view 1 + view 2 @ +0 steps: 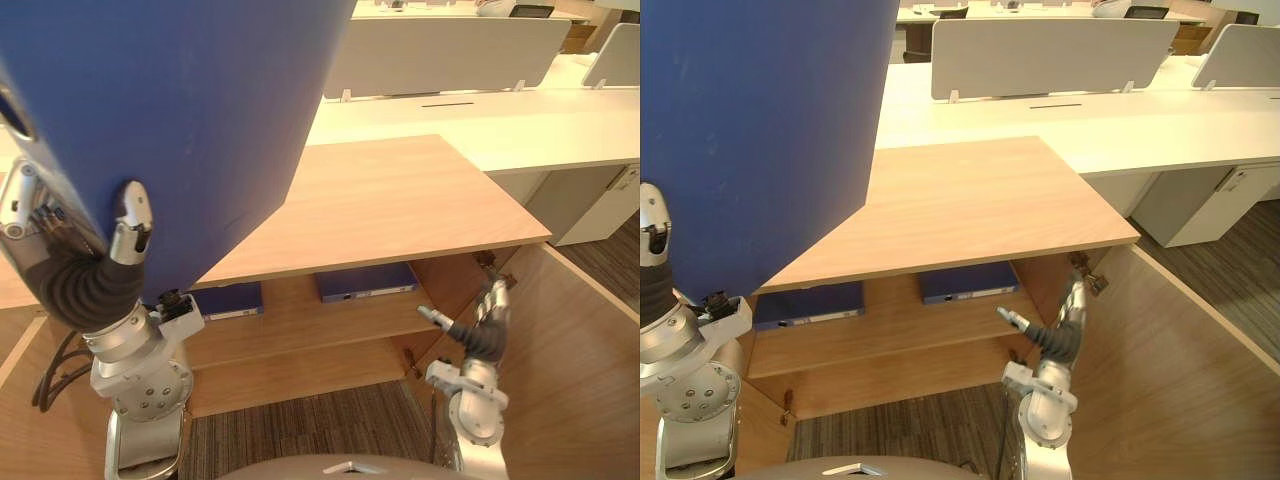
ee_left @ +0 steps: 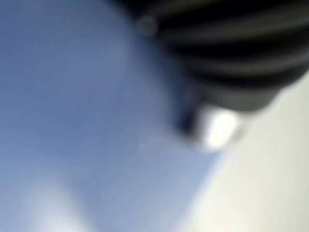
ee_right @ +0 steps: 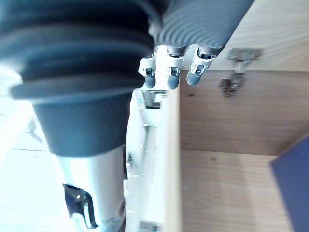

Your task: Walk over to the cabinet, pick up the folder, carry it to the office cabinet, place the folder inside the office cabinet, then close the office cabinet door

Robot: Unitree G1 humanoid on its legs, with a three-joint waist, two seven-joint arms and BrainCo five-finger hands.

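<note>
In front of the open office cabinet [image 1: 400,200], left eye view: the left hand [image 1: 128,228] is raised close to the camera, thumb pressed on the face of the blue folder [image 1: 190,120], clamping it. The folder is upright and hides the cabinet's left part. The right hand [image 1: 488,310] is held up in front of the cabinet's right end, fingers loose and holding nothing, thumb sticking out sideways.

Right eye view: two stored folders [image 1: 968,283] lie on the upper shelf [image 1: 890,335], each with a white label strip on its edge; the print is too small to read. A gap lies between them. The door [image 1: 1170,350] stands swung out on the right, its edge toward the carpet [image 1: 910,430]. White desks [image 1: 1120,125] with grey dividers [image 1: 1040,50] lie beyond the cabinet top.

Left wrist view: blurred blue folder surface right against the ribbed cover.

Right wrist view: the fingertips [image 3: 170,77] hang free near a metal hinge [image 3: 239,55] on the wooden side wall, not touching it; a blue folder corner sits on the shelf.
</note>
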